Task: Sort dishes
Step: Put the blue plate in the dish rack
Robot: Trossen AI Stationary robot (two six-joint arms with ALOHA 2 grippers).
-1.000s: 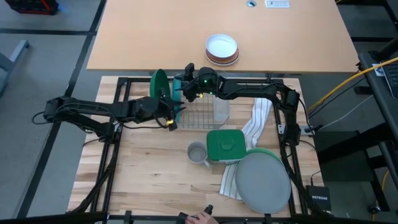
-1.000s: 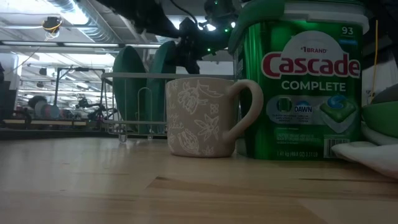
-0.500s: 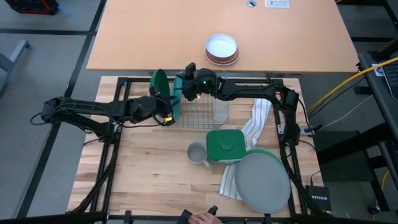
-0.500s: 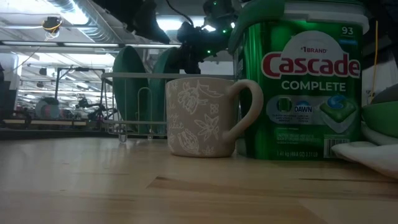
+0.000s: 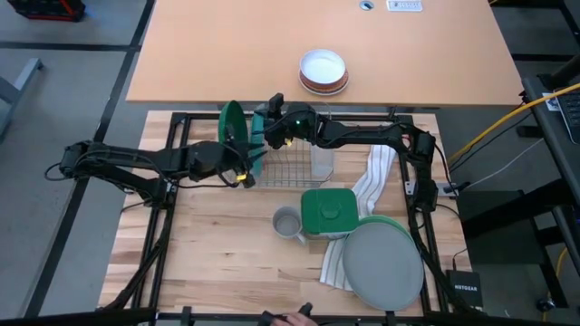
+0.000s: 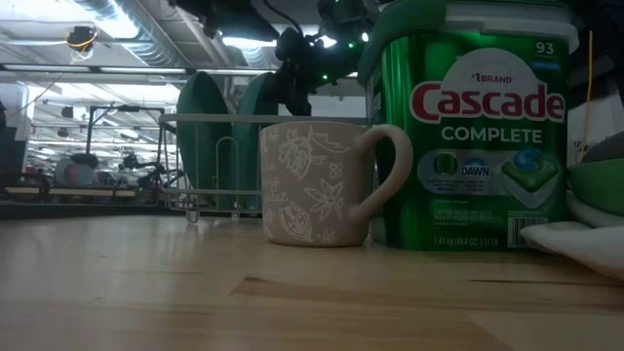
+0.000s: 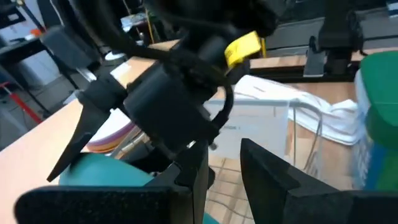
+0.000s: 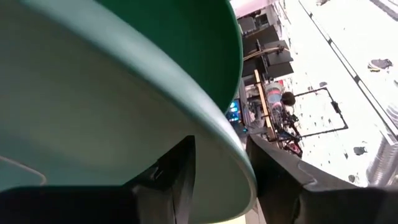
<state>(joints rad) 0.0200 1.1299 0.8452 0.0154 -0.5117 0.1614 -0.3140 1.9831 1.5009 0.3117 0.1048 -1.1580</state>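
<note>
1. High view: right gripper (image 5: 262, 127) at the wire dish rack (image 5: 292, 163), fingers astride the rim of the teal plate (image 5: 256, 143), standing on edge in the rack.
2. Right wrist view: teal plate (image 8: 112, 112) filling the frame, its rim passing between the two dark fingers (image 8: 171, 180); fingers set narrowly apart, close on either face of the plate; actual contact impossible to tell.
3. High view: dark green plate (image 5: 232, 127) upright in the same rack, just beside the teal one, on the side toward the left arm.
4. High view: left gripper (image 5: 246, 163) raised beside the rack, near the teal plate.
5. Left wrist view: left fingers (image 7: 264, 171) parted with a clear gap, holding nothing; teal plate edge (image 7: 102, 174) just beside them, right gripper body (image 7: 174, 112) close ahead.
6. High view: grey plate (image 5: 382, 265) lying flat on top of the light green plate (image 5: 385, 222), both resting on the white dish towel (image 5: 367, 195).
7. Low view: patterned mug (image 6: 327, 185) touching or just beside the Cascade tub (image 6: 468, 122); dark green (image 6: 200, 136) and teal (image 6: 252, 122) plates upright behind the rack wire.
8. High view: white bowl (image 5: 323, 71) on the far tan table (image 5: 227, 54), well apart from the rack.
</note>
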